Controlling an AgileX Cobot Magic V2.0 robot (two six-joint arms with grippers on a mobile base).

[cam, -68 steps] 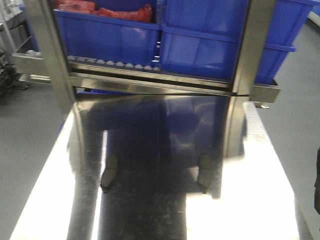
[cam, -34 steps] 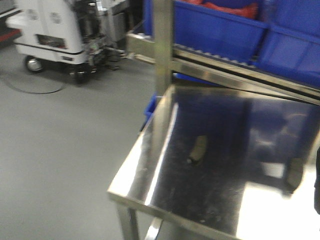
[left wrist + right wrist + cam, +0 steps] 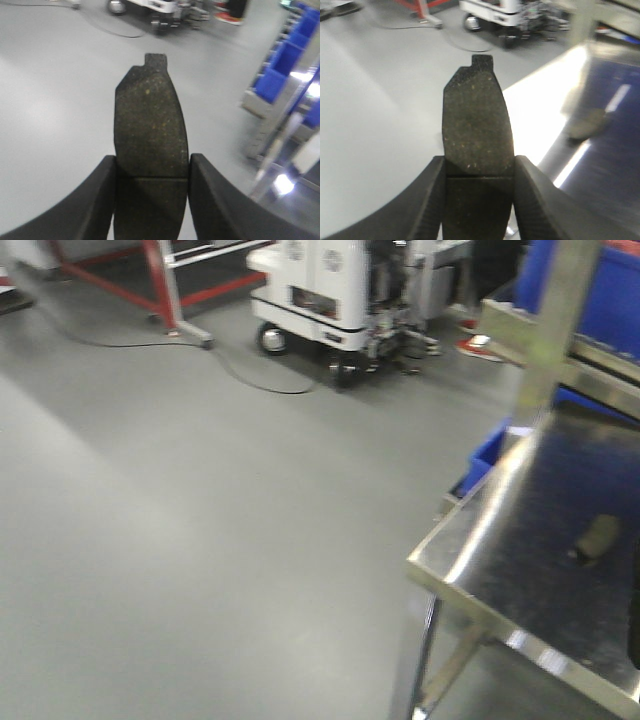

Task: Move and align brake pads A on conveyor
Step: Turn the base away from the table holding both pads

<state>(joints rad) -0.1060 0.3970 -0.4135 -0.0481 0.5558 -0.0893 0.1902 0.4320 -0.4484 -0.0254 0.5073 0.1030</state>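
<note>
In the left wrist view, my left gripper (image 3: pixel 152 158) is shut on a dark-grey brake pad (image 3: pixel 150 110), which sticks out forward above the grey floor. The right wrist view shows my right gripper (image 3: pixel 479 159) shut on a second brake pad (image 3: pixel 477 115), held the same way. A third brake pad (image 3: pixel 600 537) lies on the shiny steel table (image 3: pixel 480 540) at the right of the front view. The same brake pad (image 3: pixel 587 125) shows blurred in the right wrist view. The conveyor is out of view. Neither gripper shows in the front view.
Grey floor fills most of the front view. A white wheeled machine (image 3: pixel 330 290) stands at the back, with a cable on the floor and a red frame (image 3: pixel 160 280) to its left. Blue bins (image 3: pixel 280 75) sit on a rack at the right.
The front view has swung left: the steel table slid to the right edge, the rack of blue bins has nearly left the view, and only one pad on the table still shows.
</note>
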